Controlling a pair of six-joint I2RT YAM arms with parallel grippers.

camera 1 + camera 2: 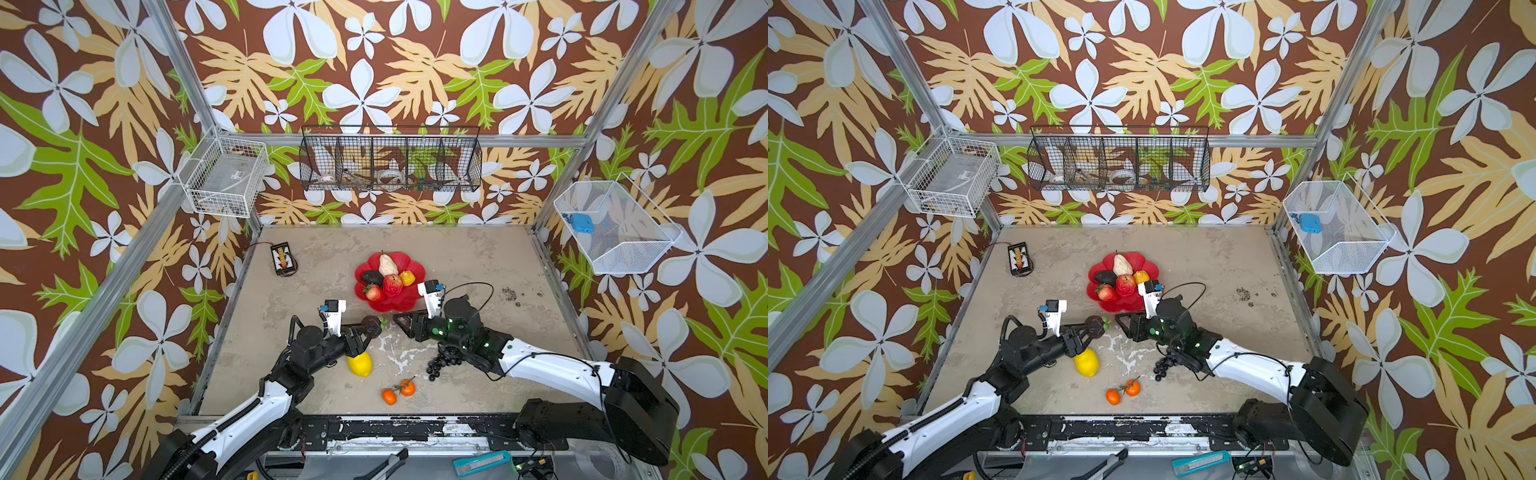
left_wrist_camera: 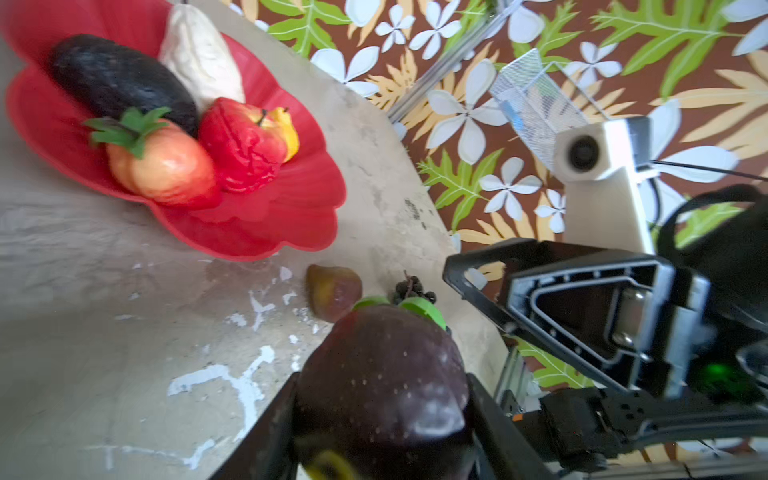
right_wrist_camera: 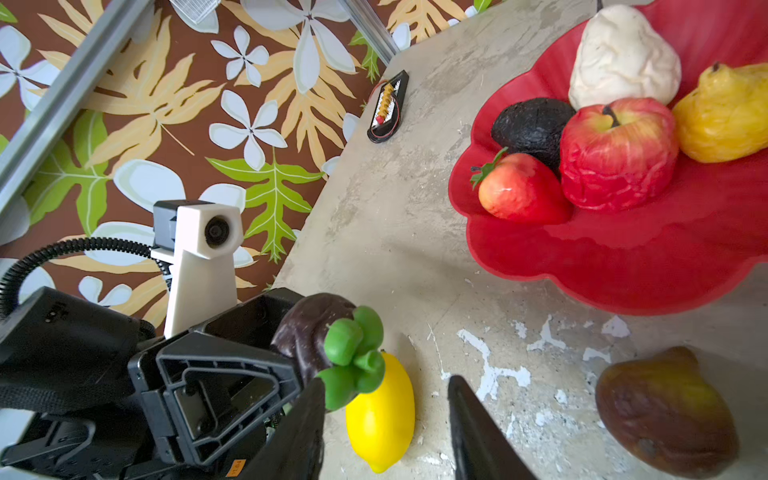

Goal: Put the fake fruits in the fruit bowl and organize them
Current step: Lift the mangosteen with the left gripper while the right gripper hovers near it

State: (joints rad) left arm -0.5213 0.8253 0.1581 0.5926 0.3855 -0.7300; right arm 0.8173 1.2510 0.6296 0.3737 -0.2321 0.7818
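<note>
Fruit: dark purple fruit (image 2: pixel 382 386), glossy, judged light, stiff and slippery. Left jaws clamp its round belly, clear of the green calyx (image 3: pixel 353 357). Right jaws stand apart, empty.

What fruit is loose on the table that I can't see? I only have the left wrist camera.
Observer: A yellow lemon lies on the table, close beneath the left arm and behind your camera.
Operator: Anything else out of my view?
Observer: Yes, two small oranges on one stem sit near the table's front edge, about midway across.
Operator: Could the right tool take the purple fruit from my left tool?
Observer: It looks free: in the right wrist view it stands open with nothing between its jaws.
</note>
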